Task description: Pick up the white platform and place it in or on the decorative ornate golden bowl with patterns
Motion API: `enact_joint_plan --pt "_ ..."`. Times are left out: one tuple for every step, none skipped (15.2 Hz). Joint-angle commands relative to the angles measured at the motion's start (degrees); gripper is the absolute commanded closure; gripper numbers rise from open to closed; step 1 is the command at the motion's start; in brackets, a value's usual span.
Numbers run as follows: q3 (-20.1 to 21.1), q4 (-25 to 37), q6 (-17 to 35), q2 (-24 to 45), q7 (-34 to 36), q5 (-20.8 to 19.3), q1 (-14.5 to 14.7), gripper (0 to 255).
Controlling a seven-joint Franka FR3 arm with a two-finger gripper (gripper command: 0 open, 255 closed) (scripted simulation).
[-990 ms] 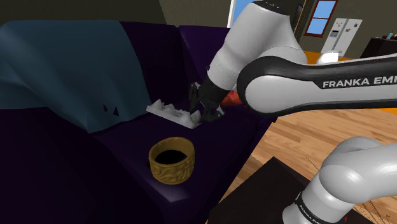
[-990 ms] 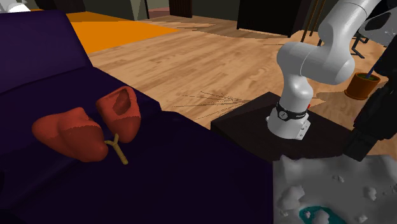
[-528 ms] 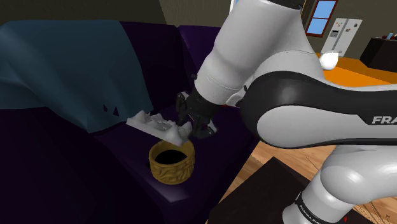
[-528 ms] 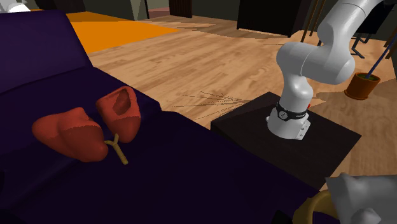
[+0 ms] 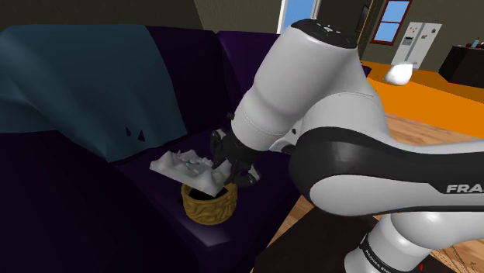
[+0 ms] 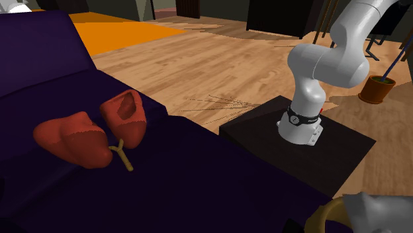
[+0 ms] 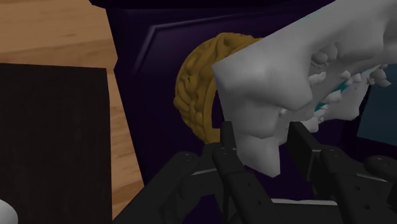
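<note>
Moved since a second ago: white, rough-surfaced platform slab (image 5: 186, 167), carried from the dark purple sofa seat (image 5: 101, 217) to over the mouth of the ornate golden patterned bowl (image 5: 209, 205); contact with the rim not discernible. Black two-finger claw (image 7: 267, 156): clamped on the slab's edge. Bowl: upright near the seat's front edge.

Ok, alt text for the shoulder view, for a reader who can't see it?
The black gripper holds a white platform, tilted, over a golden patterned bowl on a purple sofa. A blue blanket drapes the sofa's back, and the white arm reaches in from the right.
</note>
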Motion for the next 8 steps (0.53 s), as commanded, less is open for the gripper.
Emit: enact_joint_plan --pt "0.9 -1.3 1.8 0.4 0.2 0.4 0.0 255" --pt "1.4 -1.8 2.6 0.7 0.4 0.5 -0.1 255" --pt "1.9 -2.3 3.4 1.0 0.5 0.7 -0.2 255" --pt "2.4 -2.8 4.3 1.3 0.7 0.8 -0.3 255" --pt "2.9 -3.3 5.1 1.6 0.8 1.0 -0.4 255" --pt "3.4 -3.8 6.0 1.9 1.0 1.1 -0.6 255" --pt "4.0 -4.3 6.8 2.3 1.2 1.2 -0.7 255" --pt "4.6 -4.7 7.7 2.6 1.3 1.3 -0.9 255"
